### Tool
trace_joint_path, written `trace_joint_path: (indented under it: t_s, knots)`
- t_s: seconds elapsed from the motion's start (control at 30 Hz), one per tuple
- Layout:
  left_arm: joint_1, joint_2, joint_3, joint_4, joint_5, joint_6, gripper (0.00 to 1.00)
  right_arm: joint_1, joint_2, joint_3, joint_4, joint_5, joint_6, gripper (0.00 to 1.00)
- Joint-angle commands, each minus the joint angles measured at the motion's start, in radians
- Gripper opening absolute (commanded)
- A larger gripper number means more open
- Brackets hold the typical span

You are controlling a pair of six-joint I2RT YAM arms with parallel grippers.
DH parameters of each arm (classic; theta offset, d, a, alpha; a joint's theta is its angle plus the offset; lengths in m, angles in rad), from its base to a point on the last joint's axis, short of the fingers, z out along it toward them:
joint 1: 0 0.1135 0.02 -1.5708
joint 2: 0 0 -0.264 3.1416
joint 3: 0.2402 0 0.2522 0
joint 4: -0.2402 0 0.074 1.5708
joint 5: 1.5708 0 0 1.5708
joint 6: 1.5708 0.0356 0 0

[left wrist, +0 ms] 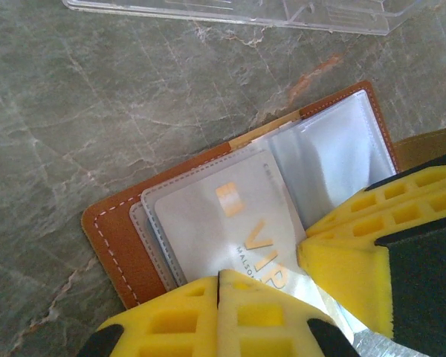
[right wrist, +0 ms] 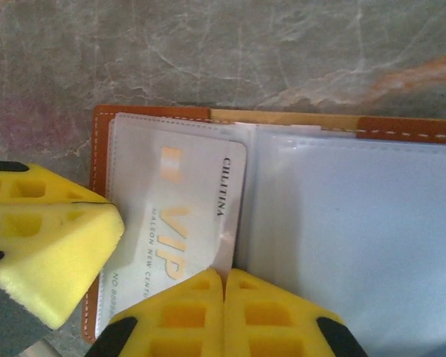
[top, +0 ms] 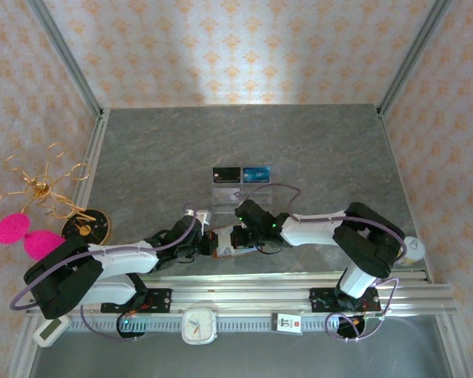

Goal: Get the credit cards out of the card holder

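I'm looking at a grey marbled worktop (top: 299, 142). The brown card holder (left wrist: 108, 238) lies spread open on it, with a clear tiered stand (top: 240, 193) just beyond, toward the far wall.

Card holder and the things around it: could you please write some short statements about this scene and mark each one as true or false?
1. The card holder lies open on the table. True.
2. A pale VIP card lies on the open card holder, not on the bare table. True.
3. Both grippers have their fingers wide open. False: the left gripper and the right gripper both have their fingers shut, down at the card holder.
4. The black and blue cards lie inside the card holder. False: the black card and the blue card are on the clear stand, farther back on the table.
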State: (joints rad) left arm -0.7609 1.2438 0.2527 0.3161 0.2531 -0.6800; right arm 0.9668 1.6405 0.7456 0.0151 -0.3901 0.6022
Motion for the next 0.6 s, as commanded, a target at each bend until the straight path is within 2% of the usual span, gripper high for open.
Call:
trace_joint_path:
  t_s: [0.0, 0.33, 0.5, 0.53, 0.57]
  knots:
    - [0.013, 0.033, -0.029, -0.097, -0.021, 0.025, 0.00, 0.001, -0.031, -0.019, -0.014, 0.047, 0.007, 0.00]
    - [0.029, -0.026, -0.014, -0.122, -0.028, 0.039, 0.00, -0.003, -0.102, -0.061, -0.076, 0.117, 0.050, 0.00]
    - [0.028, -0.068, 0.025, -0.142, -0.024, 0.043, 0.00, -0.003, -0.100, -0.067, -0.016, 0.038, 0.017, 0.00]
    - [0.028, -0.073, 0.034, -0.159, -0.029, 0.043, 0.00, -0.003, -0.111, -0.063, -0.004, 0.015, 0.000, 0.02]
    - [0.028, -0.077, 0.038, -0.169, -0.031, 0.045, 0.00, -0.003, -0.121, -0.056, 0.000, 0.004, -0.014, 0.08]
